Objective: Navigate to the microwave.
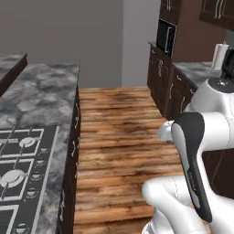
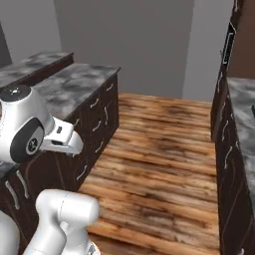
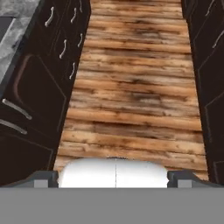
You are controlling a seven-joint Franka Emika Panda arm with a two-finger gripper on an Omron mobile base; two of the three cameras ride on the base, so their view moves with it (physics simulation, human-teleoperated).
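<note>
Microwave [image 1: 165, 36] set in dark brown cabinetry at far right, above the right-hand surface [image 1: 196, 71]; in the right base view it appears edge-on at the upper right [image 2: 228, 47]. A wooden floor [image 1: 121, 137] runs as an aisle between two rows of dark cabinets. Left surface [image 1: 43, 91], grey marbled, carries a black cooktop [image 1: 23, 178] at its near end, with a second marbled surface [image 1: 9, 61] beyond it at far left. A white paper-towel roll [image 1: 220, 55] stands upright on the right surface, near the arm [image 1: 201, 137]. Grey walls close the far end of the aisle. Hand view: the fingers [image 3: 43, 178] appear as two dark tips at opposite sides of the lower frame, well apart, hence open and holding nothing; they point down at the floor between cabinet fronts [image 3: 39, 87] with silver handles.
</note>
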